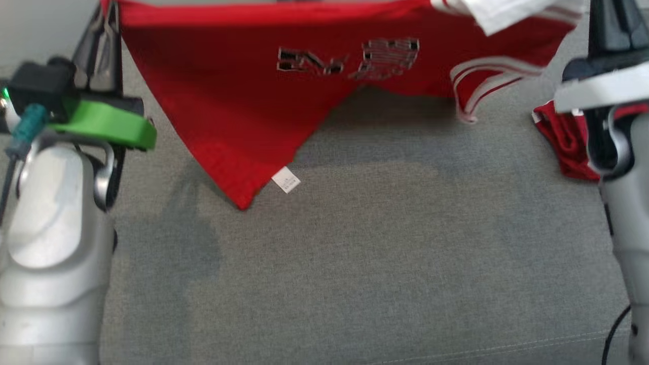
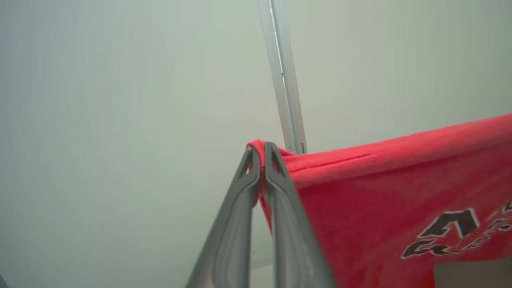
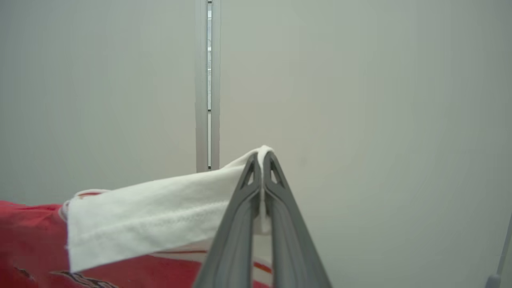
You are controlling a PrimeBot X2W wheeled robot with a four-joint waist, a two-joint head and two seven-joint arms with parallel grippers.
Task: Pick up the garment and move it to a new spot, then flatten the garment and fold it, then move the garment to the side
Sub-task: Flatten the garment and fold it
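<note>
my left gripper (image 2: pixel 261 150) pinches garment (image 1: pixel 238 111) hem | my right gripper (image 3: pixel 263 156) pinches its white trim (image 3: pixel 160 212) | grey cloth surface (image 1: pixel 365 263) below | pale wall (image 2: pixel 120 100) ahead

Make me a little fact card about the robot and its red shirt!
Garment: red shirt, white trim, dark lettering
Left hand: shut on the shirt's red edge
Right hand: shut on its white part
Shirt's pose: stretched between both hands, one corner hanging down
Label: small white tag near that corner
Underneath: grey fabric surface
</note>
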